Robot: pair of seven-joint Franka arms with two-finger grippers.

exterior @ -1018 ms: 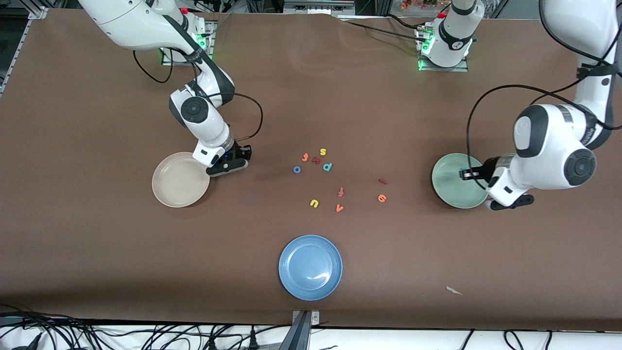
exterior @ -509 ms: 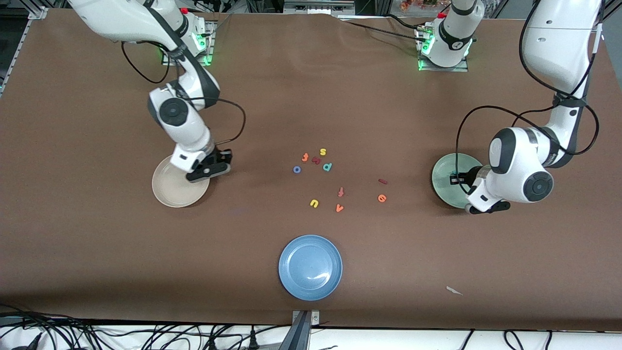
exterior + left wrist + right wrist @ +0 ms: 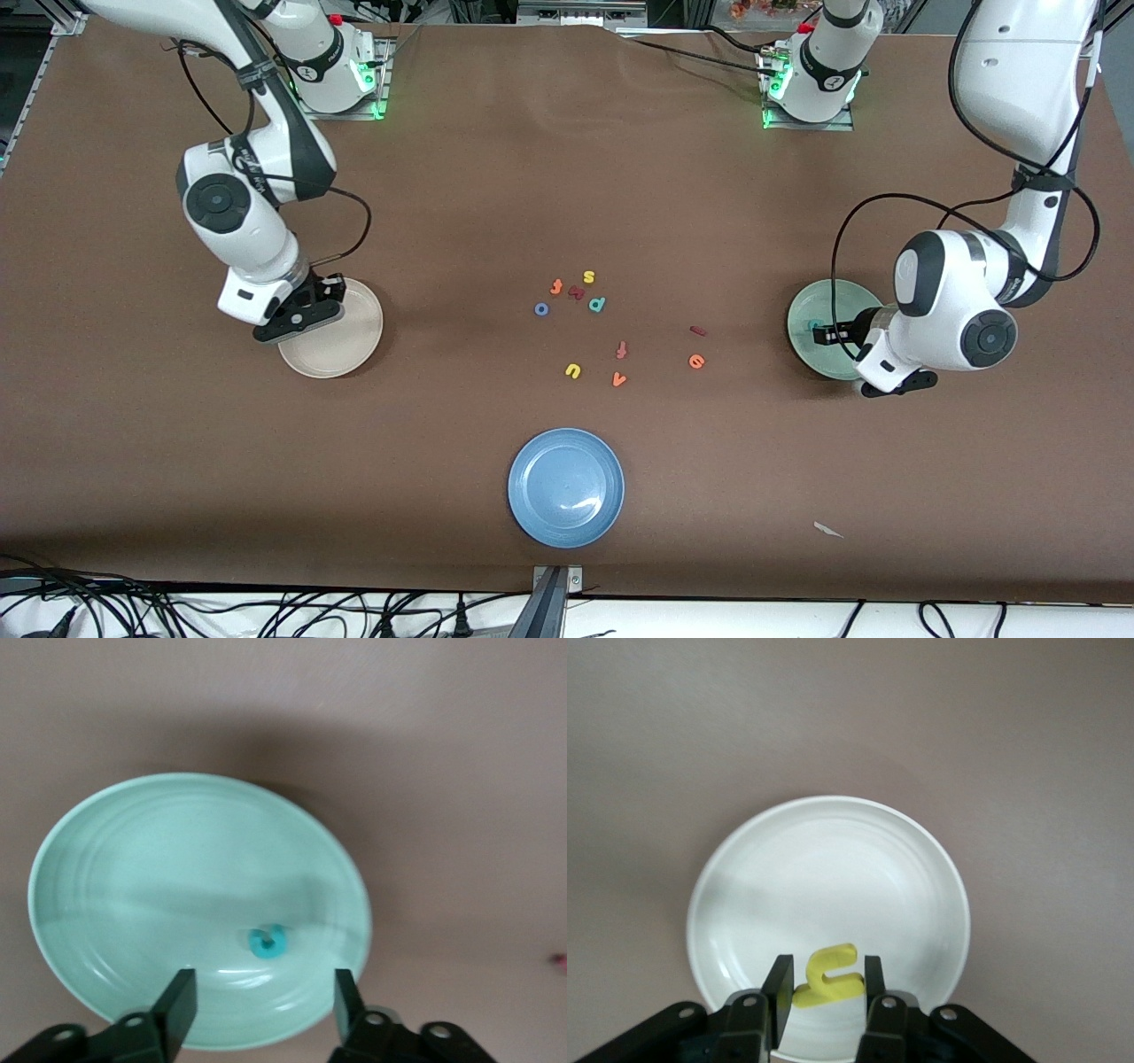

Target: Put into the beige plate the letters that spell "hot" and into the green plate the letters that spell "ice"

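Care now means the right gripper (image 3: 824,992), pinching the small yellow "h" letter piece (image 3: 827,975) over the round cream-beige plate (image 3: 350,341), releasing low and central, while the left gripper (image 3: 261,1003), jaws spread empty, hovers over the pale sage-green plate (image 3: 133,877) holding the teal "c" (image 3: 267,941)

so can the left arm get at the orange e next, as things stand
Probably yes. The left hand is open over the green plate, with the teal c lying in the plate, and the orange e lies alone on bare table toward that arm's end.
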